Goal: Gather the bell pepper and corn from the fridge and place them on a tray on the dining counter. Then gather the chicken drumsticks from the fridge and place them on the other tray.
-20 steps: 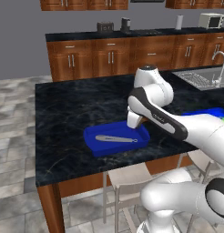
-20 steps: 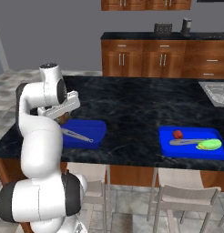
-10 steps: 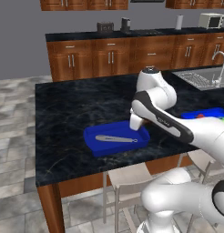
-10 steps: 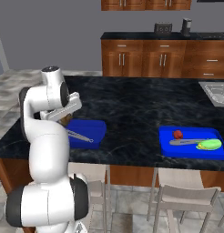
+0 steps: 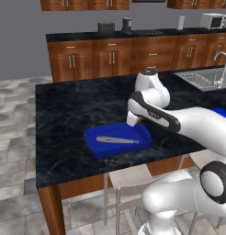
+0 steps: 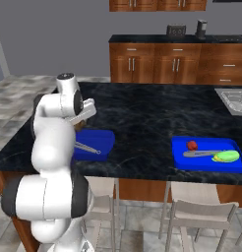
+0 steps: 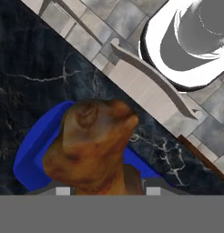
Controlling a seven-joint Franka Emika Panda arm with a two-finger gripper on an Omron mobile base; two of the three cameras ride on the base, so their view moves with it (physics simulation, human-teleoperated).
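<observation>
A chicken drumstick [image 7: 93, 145], orange-brown, glossy and lumpy with darker mottling, sits in the foreground of the hand view. It lies between the partly open jaws of the gripper [image 7: 104, 189], apparently clamped by them, though the finger tips themselves are hidden behind the meat. Beneath it lies a corner of the near blue tray [image 7: 41, 136] on the black marbled dining counter [image 7: 36, 68]. In the left base view the gripper [image 5: 133, 123] hangs just over the far right corner of this tray [image 5: 117, 140], which holds a thin silver utensil [image 5: 117, 140] lying lengthwise. The white arm's forearm [image 5: 154, 114] screens the drumstick from that side. In the right base view the second blue tray [image 6: 207, 153] stands well apart to the right on the same counter [image 6: 142, 113], carrying the red bell pepper [image 6: 192, 145], the yellow-green corn [image 6: 226, 156] and another silver utensil [image 6: 199, 153]. Stools [image 6: 194, 211] stand along the near edge of the counter.
</observation>
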